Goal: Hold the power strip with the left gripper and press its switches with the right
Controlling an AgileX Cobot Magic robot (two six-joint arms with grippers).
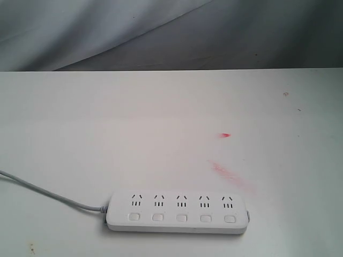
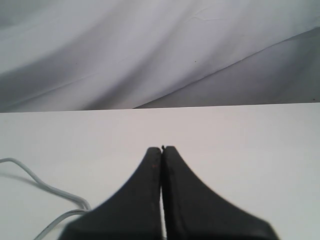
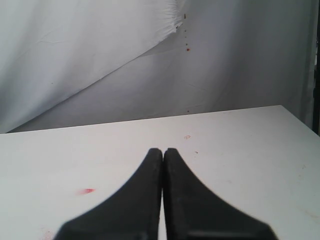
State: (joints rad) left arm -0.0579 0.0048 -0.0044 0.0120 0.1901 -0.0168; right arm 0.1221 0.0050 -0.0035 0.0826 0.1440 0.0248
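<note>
The white power strip (image 1: pixel 178 212) lies flat near the table's front edge in the exterior view, its row of sockets above a row of small white switches (image 1: pixel 181 218). Its thin grey cord (image 1: pixel 48 194) runs off to the left, and a loop of that cord (image 2: pixel 47 187) shows in the left wrist view. No arm appears in the exterior view. My left gripper (image 2: pixel 162 149) is shut and empty above bare table. In its own wrist view my right gripper (image 3: pixel 163 150) is also shut with nothing in it. Neither wrist view shows the strip.
The white table (image 1: pixel 107 134) carries red smears (image 1: pixel 230 175) and a small red spot (image 1: pixel 224 135) right of centre; that red spot (image 3: pixel 86 191) also shows in the right wrist view. Grey cloth (image 1: pixel 171 32) hangs behind the table's far edge.
</note>
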